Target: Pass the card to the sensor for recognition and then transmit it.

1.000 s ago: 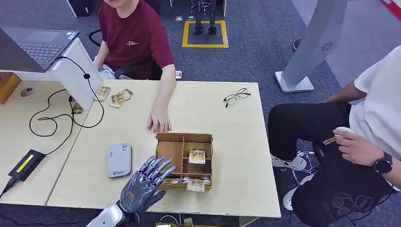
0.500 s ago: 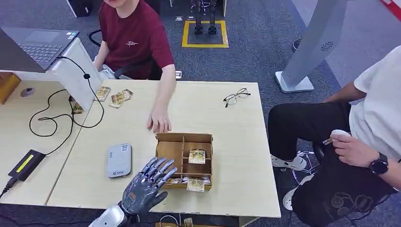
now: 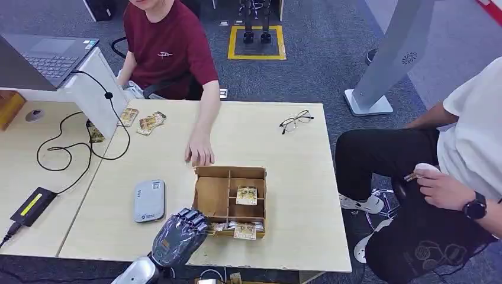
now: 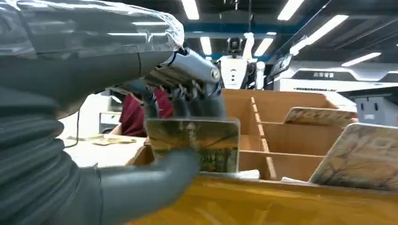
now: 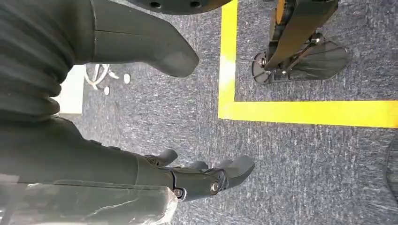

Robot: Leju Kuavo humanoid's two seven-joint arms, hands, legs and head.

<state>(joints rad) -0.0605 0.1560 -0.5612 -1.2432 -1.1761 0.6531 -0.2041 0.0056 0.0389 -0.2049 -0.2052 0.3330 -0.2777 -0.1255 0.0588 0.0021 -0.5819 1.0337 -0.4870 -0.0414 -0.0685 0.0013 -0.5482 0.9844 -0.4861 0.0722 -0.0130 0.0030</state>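
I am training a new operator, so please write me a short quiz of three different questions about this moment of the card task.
1. True or false: the left hand pinches a card at the near edge of the wooden box.
2. Multiple choice: what lies on the table directly left of the wooden box? A) glasses B) a grey sensor device C) a laptop
3. Short answer: what does the right hand hold?

Key:
1. True; the left wrist view shows the card between thumb and fingers.
2. B, the grey sensor device; the glasses lie at the far right of the table.
3. Nothing; it hangs above the carpet with fingers apart.
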